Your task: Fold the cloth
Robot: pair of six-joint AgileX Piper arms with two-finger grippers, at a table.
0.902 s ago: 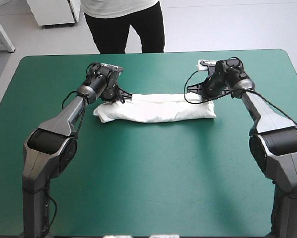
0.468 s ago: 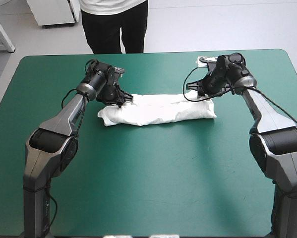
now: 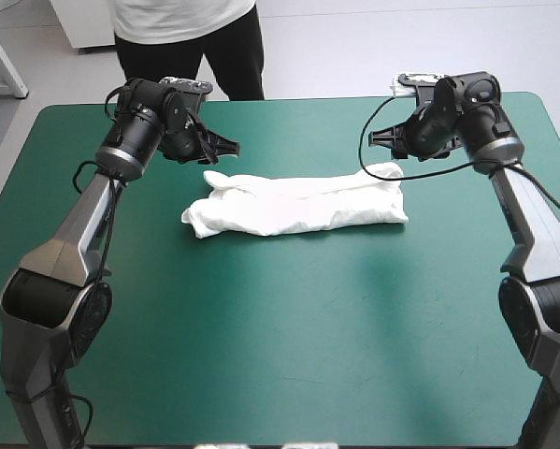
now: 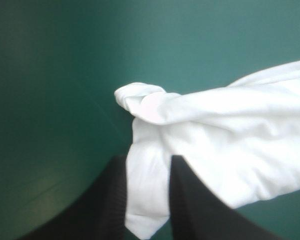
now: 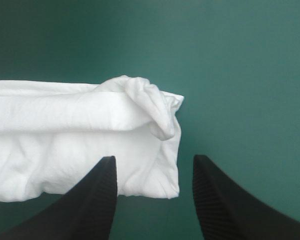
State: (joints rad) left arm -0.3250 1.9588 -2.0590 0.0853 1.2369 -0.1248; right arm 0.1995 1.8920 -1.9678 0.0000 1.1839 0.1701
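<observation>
Across the far half of the teal-green bench point(image 3: 280, 355), the white short-sleeved T-shirt point(image 3: 298, 208) lies as a long folded band. Both arms have lifted off its far corners. The left hand point(image 3: 225, 147) is released, its fingers apart above the shirt's end, and the right hand point(image 3: 382, 140) is likewise spread and empty. That lengthwise fold looks finished; a crosswise fold probably comes next.

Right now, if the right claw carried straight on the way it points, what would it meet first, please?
Most likely the T-shirt: its end lies on the teal-green cover straight ahead of the open right claw, in line with the gap. Depth is unclear, so I cannot say how soon.
</observation>
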